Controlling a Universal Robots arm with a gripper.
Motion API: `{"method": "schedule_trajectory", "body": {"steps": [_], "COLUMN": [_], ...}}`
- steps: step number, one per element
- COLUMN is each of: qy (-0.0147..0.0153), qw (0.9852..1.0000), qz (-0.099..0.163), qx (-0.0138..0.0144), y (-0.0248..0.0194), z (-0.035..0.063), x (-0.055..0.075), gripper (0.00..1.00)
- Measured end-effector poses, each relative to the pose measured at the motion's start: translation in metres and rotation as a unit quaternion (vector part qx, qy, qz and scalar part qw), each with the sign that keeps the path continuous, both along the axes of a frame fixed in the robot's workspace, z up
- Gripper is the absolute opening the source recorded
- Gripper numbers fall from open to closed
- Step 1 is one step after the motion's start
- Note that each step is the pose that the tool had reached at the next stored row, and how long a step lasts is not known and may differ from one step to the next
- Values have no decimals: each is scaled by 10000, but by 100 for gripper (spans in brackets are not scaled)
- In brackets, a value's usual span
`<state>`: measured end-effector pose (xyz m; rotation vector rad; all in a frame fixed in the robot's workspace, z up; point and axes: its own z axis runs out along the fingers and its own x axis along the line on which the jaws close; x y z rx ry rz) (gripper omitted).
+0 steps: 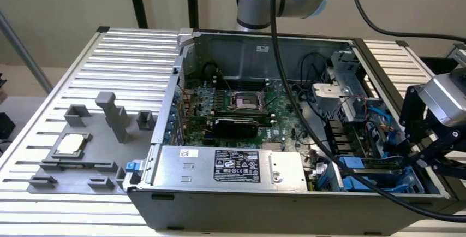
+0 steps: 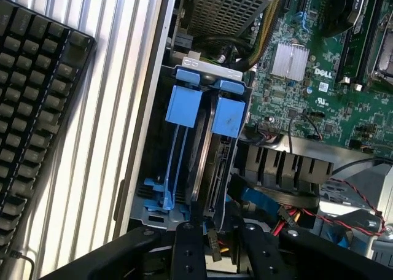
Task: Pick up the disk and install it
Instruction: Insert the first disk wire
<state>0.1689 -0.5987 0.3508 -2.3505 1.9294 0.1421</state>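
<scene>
Gripper (image 1: 416,158) (image 2: 221,232) sits low over the drive bay, at the near corner of the computer case (image 1: 240,207) on the exterior view's right. We see its fingers (image 2: 187,246) set apart with a narrow gap. They are open and nothing is visibly clamped between them.

The disk (image 2: 216,157) (image 1: 371,164) stands edge-on in that bay in its blue carrier. Its end is just in front of the fingertips, and we can't tell if they touch it.

An empty blue carrier (image 2: 184,105) sits just beside it, against the case wall. Crowding the bay:
- red and black wires (image 2: 334,213) and blue connectors beside the fingers
- a black cable bundle above the carrier tabs
- the motherboard (image 1: 248,106) with a finned heatsink (image 2: 290,62) close by

The grey power supply (image 1: 229,169) fills the near edge of the case next to the bay. A thick black arm cable (image 1: 309,128) hangs across the open case in front of the boards.

A keyboard (image 2: 37,108) lies on the slatted desk (image 1: 124,51) outside the case wall. A grey fixture with a square chip (image 1: 71,144) sits on the desk at the exterior view's left, well apart from the gripper.
</scene>
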Motion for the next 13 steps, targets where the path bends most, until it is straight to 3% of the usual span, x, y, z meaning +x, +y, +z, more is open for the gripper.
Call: {"method": "schedule_trajectory", "body": {"steps": [5,9,13], "qy": [0,0,0], "qw": [10000,10000,10000], "qz": [11,25,39], "qx": [0,0,0], "y": [12,17,20], "z": [0,1,10], "x": [11,12,10], "gripper": [29,16,16]}}
